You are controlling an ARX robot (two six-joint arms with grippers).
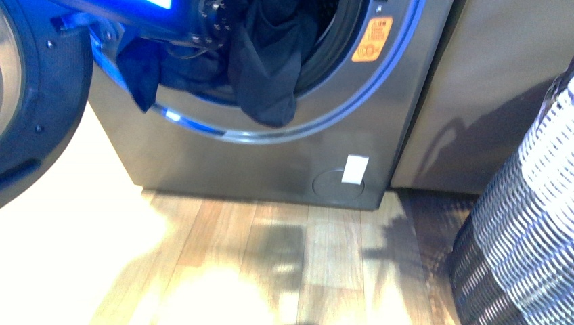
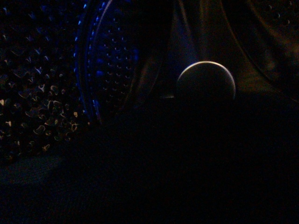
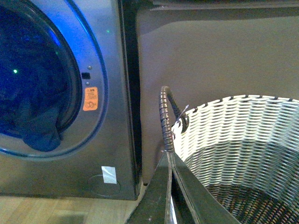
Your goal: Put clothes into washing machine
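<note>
The grey washing machine [image 1: 271, 162] stands with its round door [image 1: 40, 101] swung open to the left. Dark navy clothes [image 1: 267, 74] hang out over the lower rim of the drum mouth, one flap drooping at the left. My left arm [image 1: 135, 13] reaches into the drum from the upper left; its gripper is hidden among the fabric. The left wrist view is dark. In the right wrist view the washing machine [image 3: 112, 140] shows the clothes [image 3: 42, 133] draped over its rim. My right gripper [image 3: 168, 156] is shut and empty, over the basket's near rim.
A white woven basket [image 1: 521, 237] stands on the wooden floor at the right, its dark handle [image 3: 164, 116] just beyond my right fingertips. A plain grey-brown cabinet [image 1: 487, 88] adjoins the machine. An orange sticker [image 1: 372, 39] sits beside the drum mouth.
</note>
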